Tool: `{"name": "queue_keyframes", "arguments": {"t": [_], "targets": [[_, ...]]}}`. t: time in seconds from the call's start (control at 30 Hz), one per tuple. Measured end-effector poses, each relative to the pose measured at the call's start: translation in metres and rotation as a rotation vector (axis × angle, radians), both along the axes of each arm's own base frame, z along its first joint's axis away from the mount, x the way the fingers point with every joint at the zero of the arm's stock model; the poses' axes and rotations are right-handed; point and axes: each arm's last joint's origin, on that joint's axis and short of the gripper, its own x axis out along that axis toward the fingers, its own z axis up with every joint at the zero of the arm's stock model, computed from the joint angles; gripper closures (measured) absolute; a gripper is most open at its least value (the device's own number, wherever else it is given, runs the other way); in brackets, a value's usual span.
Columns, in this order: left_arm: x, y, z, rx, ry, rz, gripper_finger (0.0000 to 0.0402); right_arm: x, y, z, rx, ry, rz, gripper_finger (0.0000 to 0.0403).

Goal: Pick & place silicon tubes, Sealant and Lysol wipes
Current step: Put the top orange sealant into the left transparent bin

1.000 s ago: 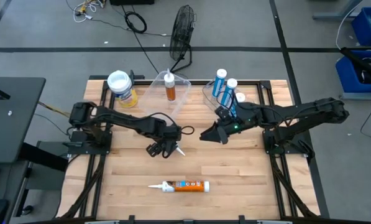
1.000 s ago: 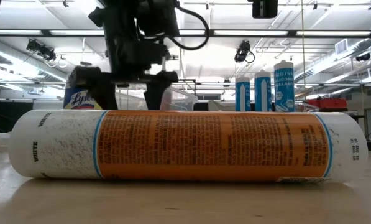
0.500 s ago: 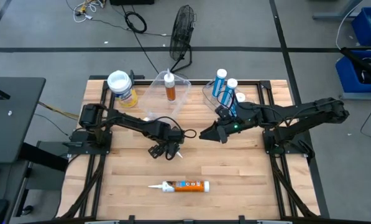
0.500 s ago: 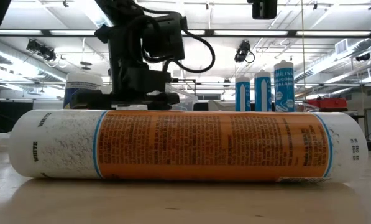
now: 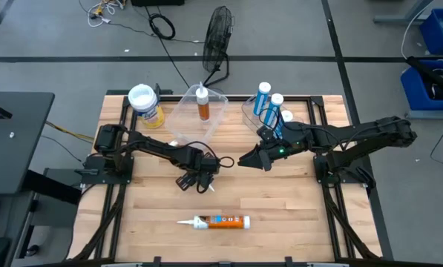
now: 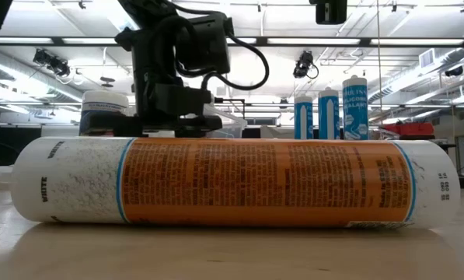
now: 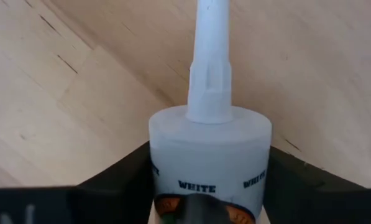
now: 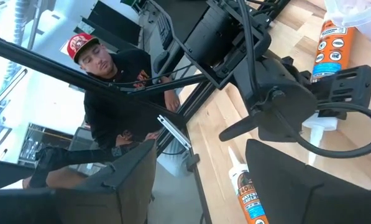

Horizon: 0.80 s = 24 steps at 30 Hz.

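Note:
My left gripper [image 5: 197, 178] is at the table's middle, shut on a caulk tube [image 7: 209, 155] with a white body end, an orange label and a white nozzle. In the low view the gripper [image 6: 169, 120] is low behind a second orange caulk tube [image 6: 232, 183], which lies on its side near the front edge [image 5: 221, 221]. My right gripper [image 5: 249, 161] is open and empty to the right of the left one. The yellow Lysol wipes canister [image 5: 146, 105] stands on its base at the far left. My left gripper pinches the tube's body just behind its nozzle end [image 7: 166, 177], one finger [image 7: 120, 180] on each side. The tube lies flat on the table, crosswise between the fingers, its nozzle [image 7: 210, 68] pointing level toward the near edge.
A clear bin [image 5: 215, 111] at the far middle holds an upright orange tube [image 5: 202, 103]. A second clear bin [image 5: 249, 113] at the far right holds three blue tubes [image 5: 271, 106]. A person [image 8: 110, 93] sits beyond the table's edge. Bare wood lies between the grippers and the front tube.
My left gripper has gone down toward the table and a little toward the near edge, to close on the tube. The nozzle shows less from above than it did before.

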Motion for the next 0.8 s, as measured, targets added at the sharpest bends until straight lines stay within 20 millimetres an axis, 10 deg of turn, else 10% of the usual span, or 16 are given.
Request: {"name": "queue_keyframes", "arguments": {"t": [0.8], "targets": [[0.018,-0.035,0.065,-0.027,-0.035,0.186,0.0178,-0.004,0.008,-0.003,0.01,0.037,0.16,0.0151]]}}
